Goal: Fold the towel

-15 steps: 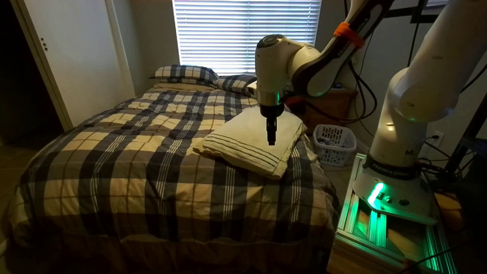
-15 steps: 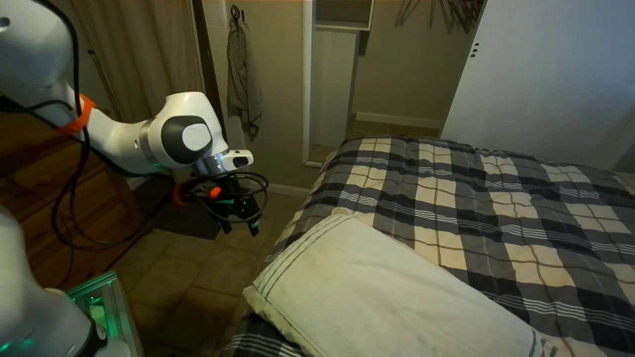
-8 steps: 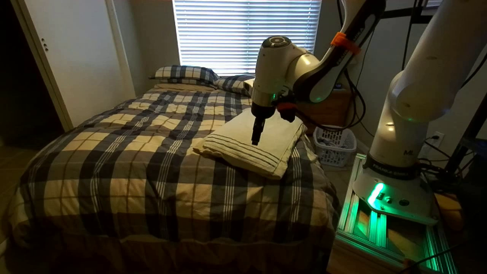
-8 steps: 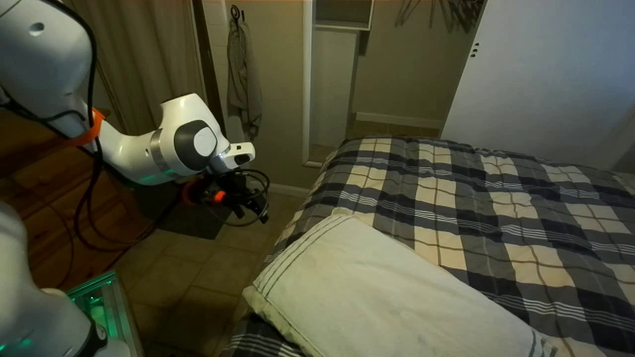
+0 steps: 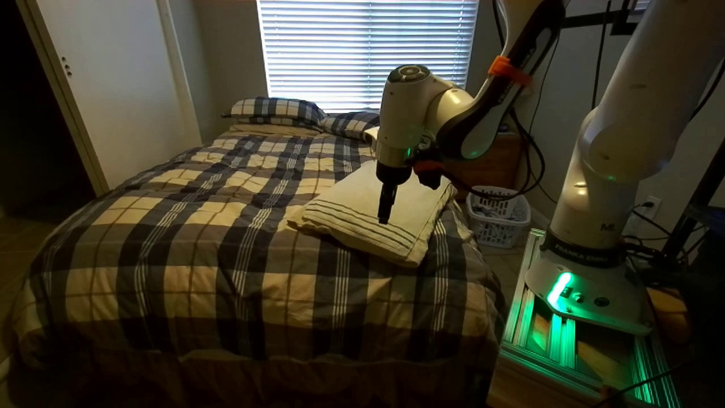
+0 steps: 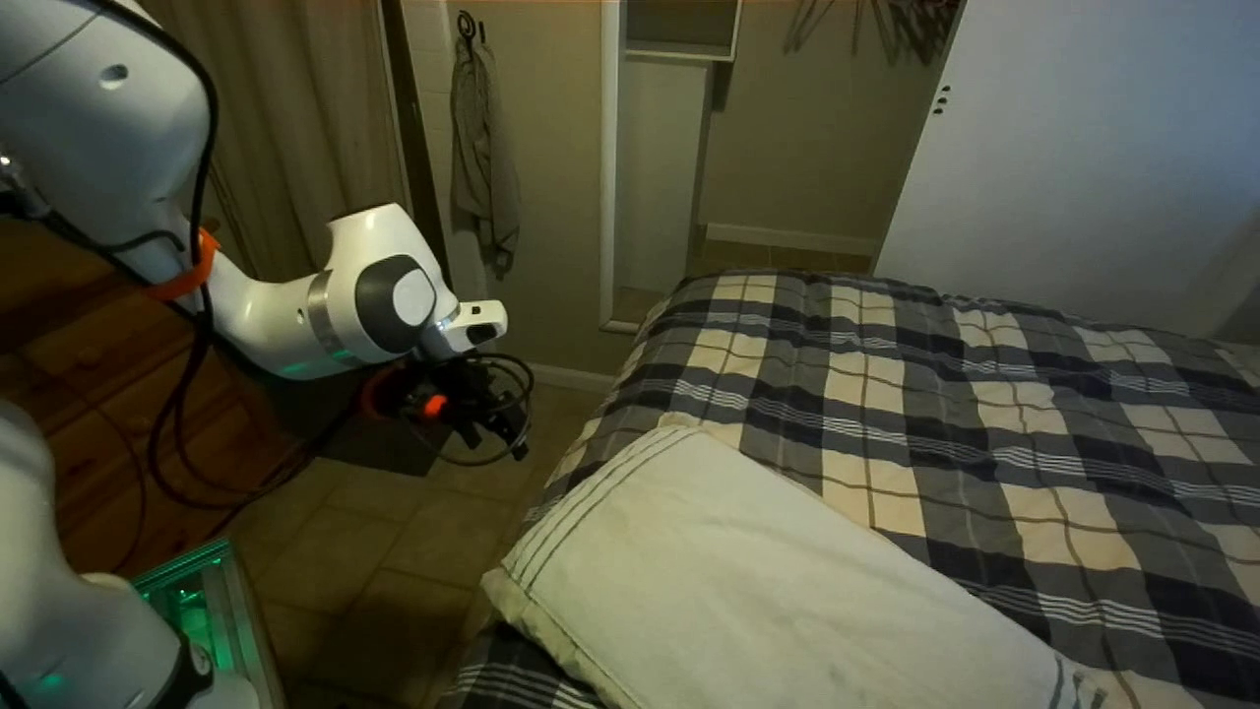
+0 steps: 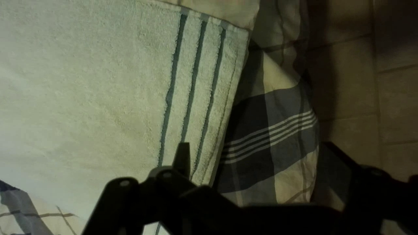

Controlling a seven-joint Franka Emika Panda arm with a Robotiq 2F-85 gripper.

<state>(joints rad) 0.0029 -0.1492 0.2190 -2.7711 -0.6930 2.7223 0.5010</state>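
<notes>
Plaid bedspread (image 5: pixel 198 255); cream towel (image 7: pixel 81 81) fairly smooth, dark-striped near edge.

Three dark stripes run near the towel's edge on the towel (image 7: pixel 81 98). Beyond lie plaid bedspread (image 7: pixel 271 140) and tiled floor (image 7: pixel 349 81). The gripper (image 7: pixel 254 143) stands wide.

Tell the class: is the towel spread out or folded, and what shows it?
Spread out lengthwise: in an exterior view, the towel shows stripes at both ends, well apart. Whether it is doubled underneath, I cannot tell.
</notes>
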